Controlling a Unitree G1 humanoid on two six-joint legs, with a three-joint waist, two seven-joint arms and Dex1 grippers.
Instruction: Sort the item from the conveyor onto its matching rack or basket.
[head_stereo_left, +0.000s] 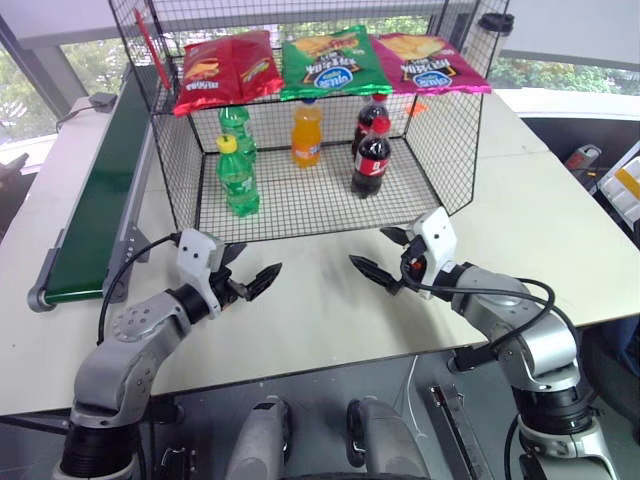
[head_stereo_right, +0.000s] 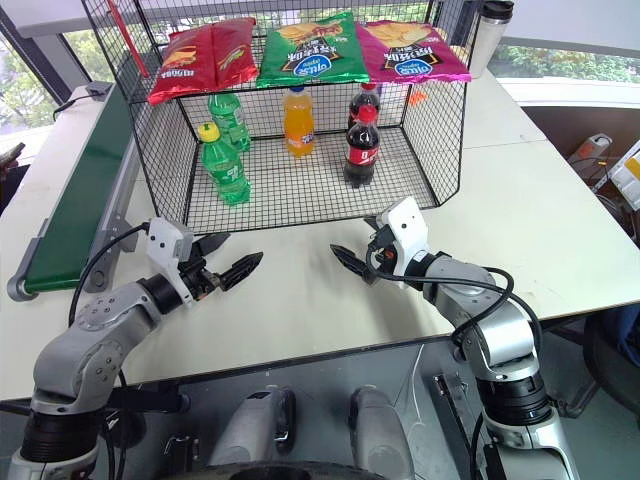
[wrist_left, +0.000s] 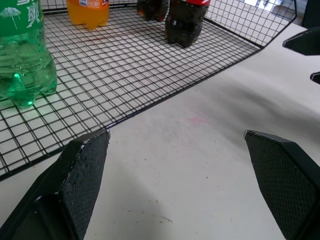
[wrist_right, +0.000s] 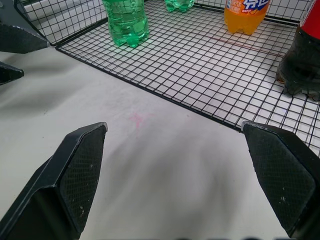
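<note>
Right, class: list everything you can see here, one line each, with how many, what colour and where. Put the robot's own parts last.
Table: one, white, under everything.
Conveyor: one, dark green belt, along the table's left edge.
Wire cage: one, black, at the middle of the table.
Snack bags: three, red, green and pink, on the cage's top shelf.
Green bottles: two, on the cage floor, left side.
Orange soda bottle: one, cage floor, at the back.
Cola bottles: two, dark with red caps, cage floor, right side.
Flask: one, silver with a black lid, behind the cage.
Left gripper: one, jaws open, above the table.
Right gripper: one, jaws open, above the table.
</note>
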